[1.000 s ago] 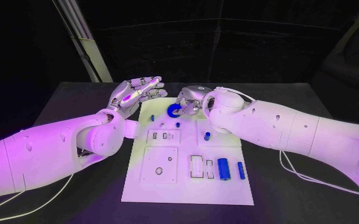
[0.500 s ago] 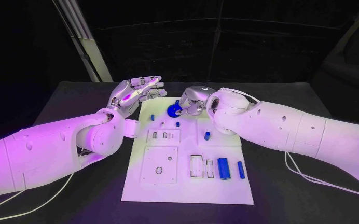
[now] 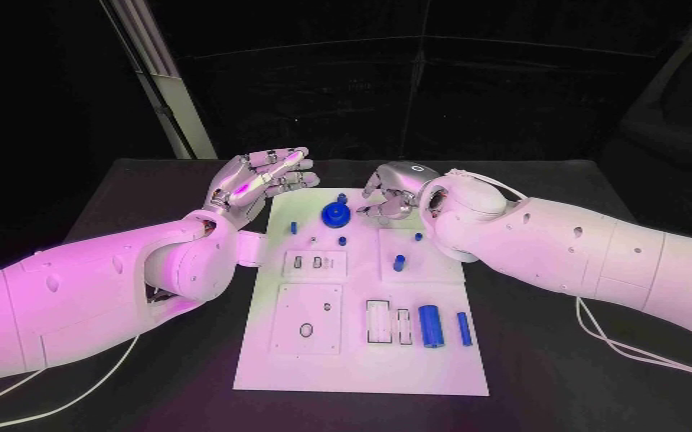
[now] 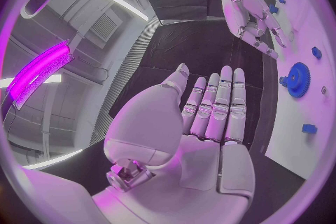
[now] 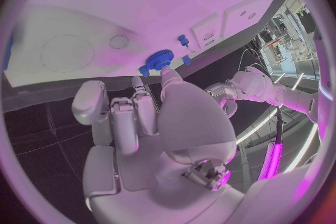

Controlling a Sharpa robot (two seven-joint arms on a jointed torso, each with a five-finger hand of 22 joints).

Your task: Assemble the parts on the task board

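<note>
Gear (image 3: 335, 215) sits on the task board (image 3: 361, 352), just beside the empty, spread right robot hand (image 3: 392, 192); left robot hand (image 3: 260, 180) hovers open, farther off.

Gear (image 3: 335, 214) on task board (image 3: 361, 367), between both hands.

You have a black tabletop (image 3: 577, 372) filling the lower half of the frame, its far edge running across the middle. Lying flat on it, in the centre and reaching from mid-frame toward the bottom, is the white board (image 3: 361, 367), long side running away from you. A thin white cable (image 3: 613, 347) lies on the tabletop at lower right, another (image 3: 65, 397) at lower left.
</note>
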